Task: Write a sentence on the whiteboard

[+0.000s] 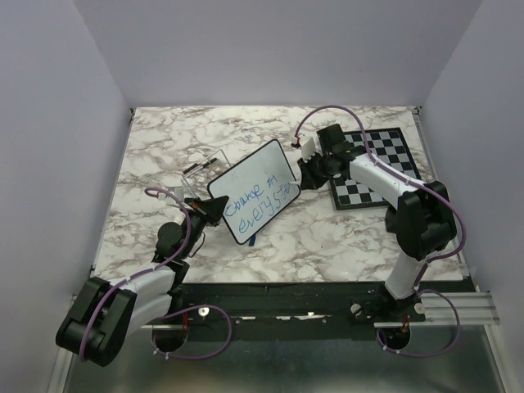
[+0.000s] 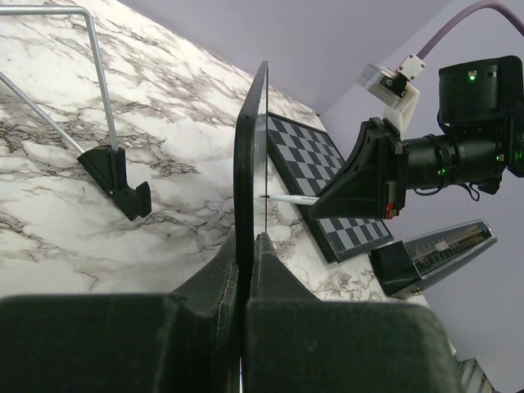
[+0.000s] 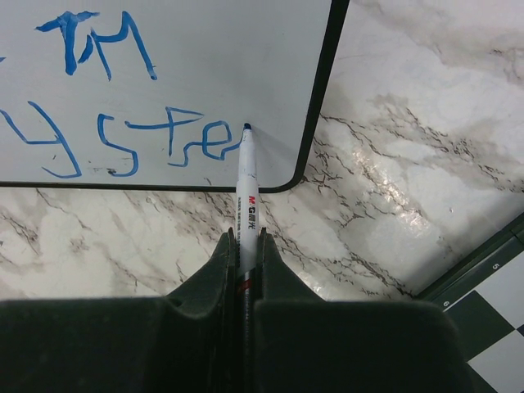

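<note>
Marble-patterned table (image 1: 155,172). Near its middle, the left gripper (image 2: 246,246) is clamped on the edge of the whiteboard (image 1: 274,164), holding it upright. The right gripper (image 3: 244,244) pinches a marker (image 3: 246,176), whose tip touches the end of the blue sentence (image 1: 260,196).

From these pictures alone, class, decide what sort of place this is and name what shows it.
Probably a lab robot test cell: plain white walls box in a marble-patterned tabletop, a left arm and right arm are bolted at its near edge, and a whiteboard and chessboard serve as props.
</note>
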### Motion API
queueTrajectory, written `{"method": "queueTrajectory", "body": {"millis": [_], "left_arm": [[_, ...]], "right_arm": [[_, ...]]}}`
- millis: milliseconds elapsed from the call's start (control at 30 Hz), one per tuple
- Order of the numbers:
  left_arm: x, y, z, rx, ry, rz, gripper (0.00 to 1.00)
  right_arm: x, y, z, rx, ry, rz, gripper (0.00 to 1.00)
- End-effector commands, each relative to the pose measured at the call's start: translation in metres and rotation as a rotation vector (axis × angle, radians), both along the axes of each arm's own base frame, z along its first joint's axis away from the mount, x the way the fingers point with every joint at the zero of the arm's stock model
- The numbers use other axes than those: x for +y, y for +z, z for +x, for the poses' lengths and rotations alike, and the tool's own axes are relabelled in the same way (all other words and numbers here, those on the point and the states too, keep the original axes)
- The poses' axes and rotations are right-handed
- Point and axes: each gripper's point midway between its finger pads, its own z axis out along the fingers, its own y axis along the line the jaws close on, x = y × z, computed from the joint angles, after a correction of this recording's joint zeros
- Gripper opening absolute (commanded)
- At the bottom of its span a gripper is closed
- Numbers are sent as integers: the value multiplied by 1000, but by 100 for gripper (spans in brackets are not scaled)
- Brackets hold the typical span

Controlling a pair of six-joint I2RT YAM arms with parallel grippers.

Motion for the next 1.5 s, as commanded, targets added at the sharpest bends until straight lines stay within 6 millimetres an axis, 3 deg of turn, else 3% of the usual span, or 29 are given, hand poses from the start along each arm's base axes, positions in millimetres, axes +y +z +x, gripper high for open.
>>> {"method": "queueTrajectory", "body": {"millis": [0,733,933,1133,1467], "left_arm": [[-4,-20,-13,27,-45,44,0],[-3,-23,-13,33,-44,49,0],[-4,-22,-13,32,-45,48,0],[-4,-22,-13,29,-45,46,0],[-3,-21,-13,28,-40,48,0]], "right_arm": [[2,24,16,-81,-21,31,1],[-13,-34,-32,111,65,-56,0],[-11,-28,-28,100,64,-41,1],[-3,4,-6,13,38,-3,1],[2,9,9,-8,13,-1,1]]}}
